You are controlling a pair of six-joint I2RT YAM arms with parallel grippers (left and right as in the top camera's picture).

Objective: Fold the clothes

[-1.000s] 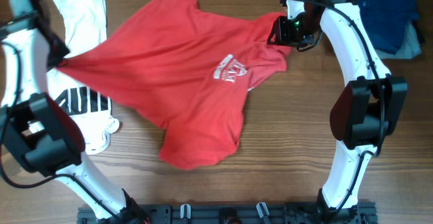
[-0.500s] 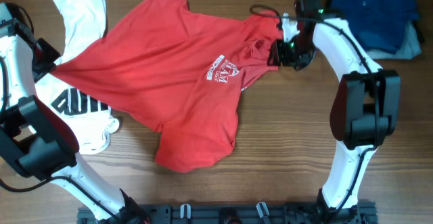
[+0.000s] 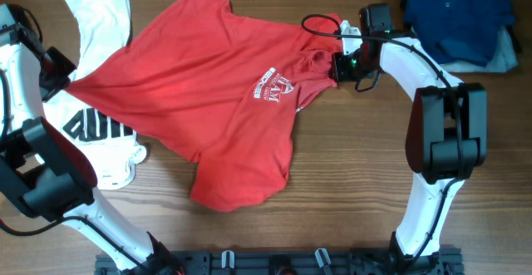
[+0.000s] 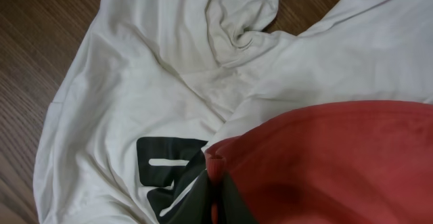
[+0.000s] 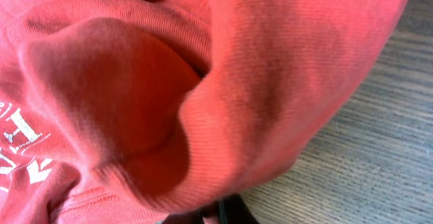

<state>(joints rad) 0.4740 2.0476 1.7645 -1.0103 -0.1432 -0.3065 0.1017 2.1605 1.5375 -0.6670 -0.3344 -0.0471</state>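
Note:
The large red T-shirt (image 3: 216,84) lies spread and rumpled across the middle of the table, its white chest lettering (image 3: 274,85) facing up. My left gripper (image 3: 65,77) is at the shirt's left tip, shut on a red edge (image 4: 325,163) and held above the white T-shirt with black print (image 4: 155,68). My right gripper (image 3: 339,66) sits at the bunched collar on the shirt's right side. In the right wrist view its fingers (image 5: 220,216) are shut on the ribbed red edge (image 5: 257,68), which fills most of the frame.
The white T-shirt (image 3: 100,17) lies at the far left, partly under the red one. A folded dark blue garment (image 3: 455,13) sits on a light blue one (image 3: 505,55) at the back right. Bare wood (image 3: 349,184) runs along the front, ending at a black rail (image 3: 274,262).
The right gripper has come down onto the collar and closed on it. The red shirt has slid slightly left, and the left gripper has barely moved.

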